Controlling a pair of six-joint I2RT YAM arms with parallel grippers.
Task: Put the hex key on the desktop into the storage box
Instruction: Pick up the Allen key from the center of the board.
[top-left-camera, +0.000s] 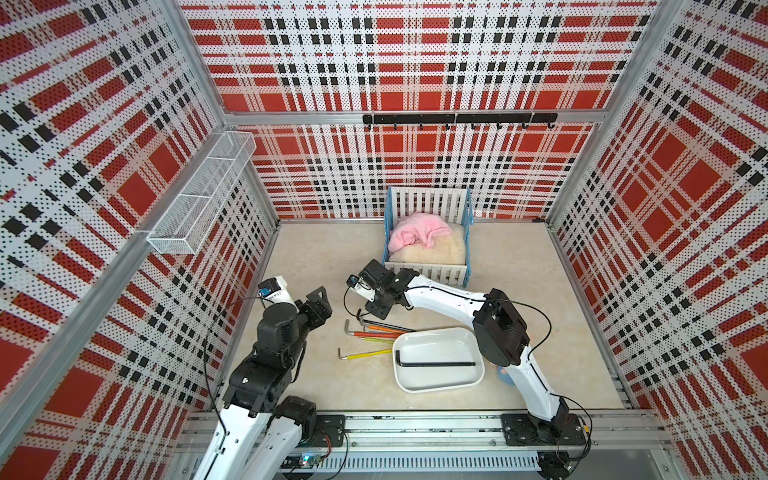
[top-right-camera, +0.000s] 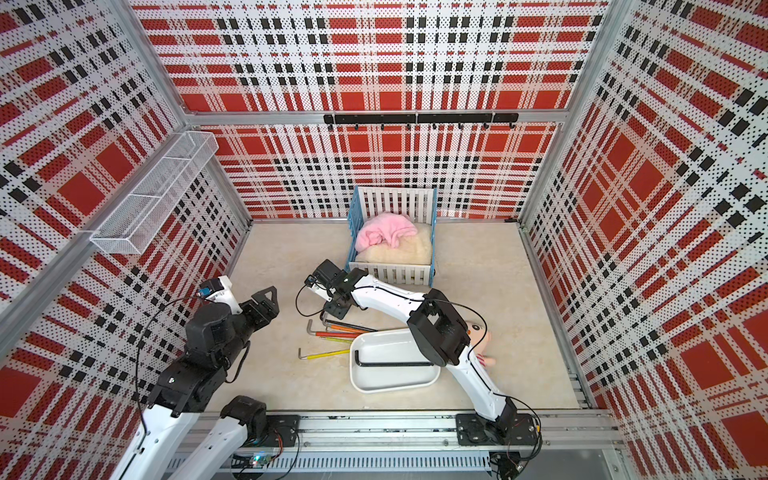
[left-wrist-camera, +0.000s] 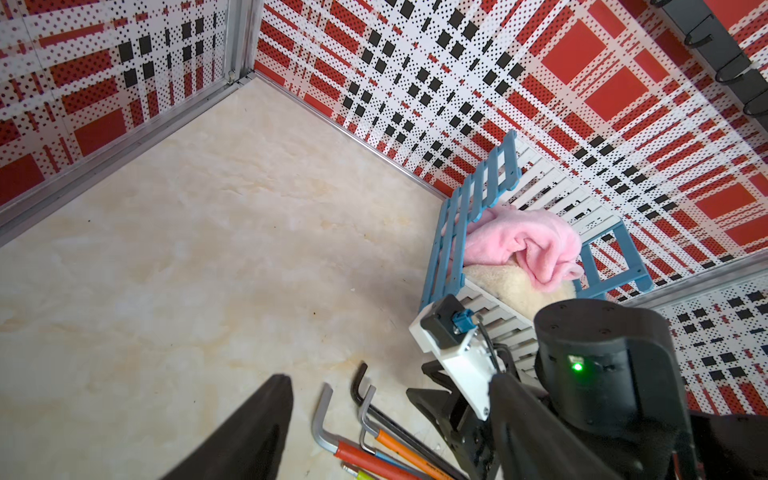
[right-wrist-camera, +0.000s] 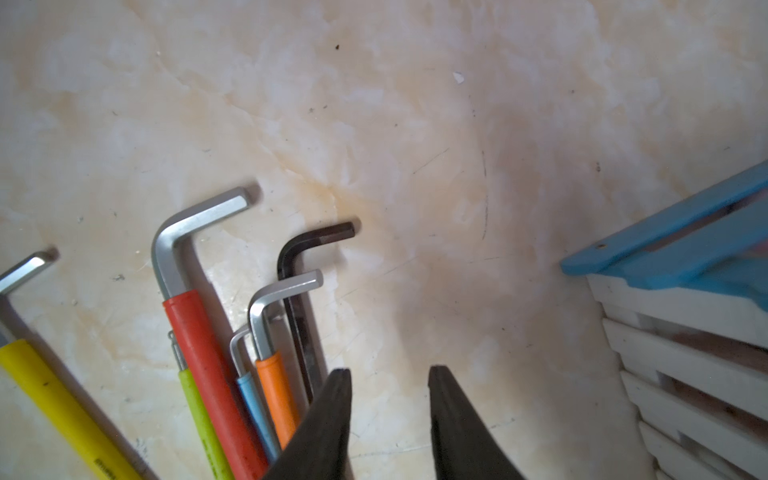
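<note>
black hex key (right-wrist-camera: 322, 235) lies flat on the desktop (right-wrist-camera: 415, 124), on the far side of the coloured keys (top-left-camera: 374, 333), shaft running left-right toward the storage box (top-left-camera: 440, 345). my right gripper (right-wrist-camera: 388, 415), spread and empty, hovers just beyond it, nearer than the left gripper (top-left-camera: 318, 304), also spread.

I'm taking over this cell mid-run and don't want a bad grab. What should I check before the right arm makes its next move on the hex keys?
1. Right claw empty, jaws apart: ok.
2. A key sits between its jaws: not ok. The black hex key runs toward one finger, and the gap is over bare desktop.
3. That key lies free: not ok. It is bunched against the orange-sleeved key.
4. Storage box has room: ok. Only one black key lies inside.
5. Left claw out of the way: ok. It is open and empty, off to the side of the pile.
</note>
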